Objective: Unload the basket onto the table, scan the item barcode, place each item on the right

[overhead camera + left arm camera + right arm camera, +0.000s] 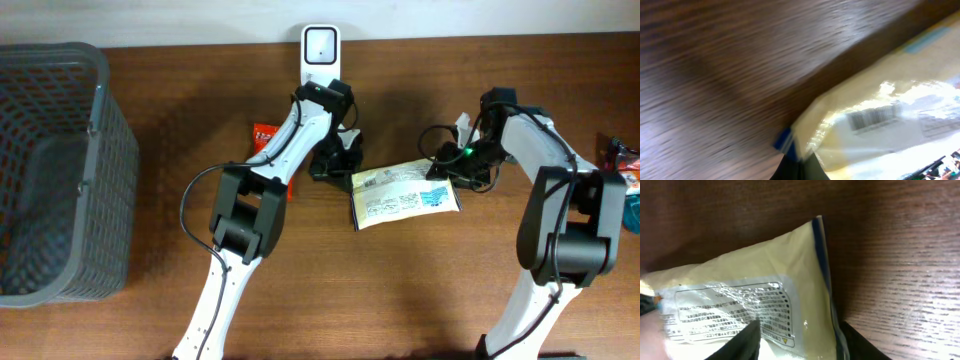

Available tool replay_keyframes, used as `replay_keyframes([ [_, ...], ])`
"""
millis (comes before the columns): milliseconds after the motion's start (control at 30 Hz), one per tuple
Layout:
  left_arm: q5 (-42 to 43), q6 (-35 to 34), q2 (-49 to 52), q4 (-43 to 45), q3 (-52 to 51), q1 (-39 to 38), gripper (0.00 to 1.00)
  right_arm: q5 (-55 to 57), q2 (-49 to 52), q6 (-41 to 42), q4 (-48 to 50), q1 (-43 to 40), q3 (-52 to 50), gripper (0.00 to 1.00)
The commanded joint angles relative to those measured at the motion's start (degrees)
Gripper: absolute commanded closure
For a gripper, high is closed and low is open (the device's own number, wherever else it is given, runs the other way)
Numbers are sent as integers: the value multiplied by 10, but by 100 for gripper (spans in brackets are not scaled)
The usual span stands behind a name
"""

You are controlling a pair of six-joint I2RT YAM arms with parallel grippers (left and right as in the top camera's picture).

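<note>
The item is a pale yellow packet [405, 195] with printed labels, lying flat on the wooden table between my two grippers. In the left wrist view its barcode [875, 117] faces up on the packet [865, 100]. My left gripper [335, 160] sits at the packet's left end, and its jaws [801, 162] are shut on the blue-edged corner. My right gripper [452, 168] is at the right end. There its fingers [747, 340] stand apart, straddling the packet's [740, 285] seam, and the gripper [802, 335] is open. A white scanner [320, 55] stands upright at the table's back edge.
A grey mesh basket [60, 170] fills the left side of the table. A red packet [265, 133] lies behind the left arm. More coloured items [625, 175] sit at the far right edge.
</note>
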Motion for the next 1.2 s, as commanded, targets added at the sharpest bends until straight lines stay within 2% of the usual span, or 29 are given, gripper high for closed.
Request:
replay_keyframes([
  [0, -96, -7, 17, -52, 61, 36, 100, 3, 15, -3, -1, 8, -11, 85],
  [33, -105, -7, 17, -79, 101, 42, 100, -1, 15, -3, -3, 10, -11, 96],
  [133, -141, -7, 17, -138, 193, 57, 98, -6, 15, -1, -3, 22, -10, 96],
  [200, -163, -7, 17, -168, 221, 67, 64, -5, 9, 3, -14, 24, 4, 96],
  [267, -170, -8, 17, -177, 226, 83, 53, 11, -9, 11, -55, 23, 48, 96],
  [300, -170, -20, 17, -177, 226, 95, 46, 52, -24, 30, -86, 24, 84, 96],
  [367, -163, -44, 17, -177, 226, 119, 38, 145, -53, 42, -148, 39, 162, 96],
  [500, -129, -44, 17, -177, 226, 160, 30, 473, -87, 160, -229, 119, 283, 96],
  [533, -129, -44, 17, -177, 226, 167, 30, 577, -87, 194, -247, 155, 295, 96],
  [600, -129, -44, 17, -177, 226, 174, 29, 675, -83, 245, -252, 200, 293, 96],
  [700, -130, -46, 17, -177, 226, 176, 25, 777, -52, 272, -249, 254, 292, 96],
  [767, -130, -46, 17, -177, 226, 176, 20, 782, -14, 272, -256, 275, 291, 96],
  [800, -130, -46, 17, -177, 226, 176, 4, 779, 11, 272, -265, 288, 291, 96],
  [900, -130, -46, 17, -177, 226, 179, 1, 711, 42, 272, -266, 325, 291, 96],
  [1000, -130, -46, 17, -177, 226, 185, 0, 519, 38, 272, -218, 366, 297, 96],
  [1033, -130, -46, 17, -177, 226, 187, 0, 443, 38, 271, -204, 375, 306, 94],
  [1067, -130, -46, 17, -177, 226, 189, 0, 388, 38, 271, -196, 377, 313, 79],
  [1100, -130, -43, 17, -177, 226, 194, 0, 309, 38, 260, -196, 376, 331, 51],
  [1133, -131, -43, 17, -177, 226, 196, 0, 241, 38, 231, -197, 370, 350, 32],
  [1167, -130, -43, 17, -177, 226, 197, 0, 186, 38, 200, -205, 363, 372, 21],
])
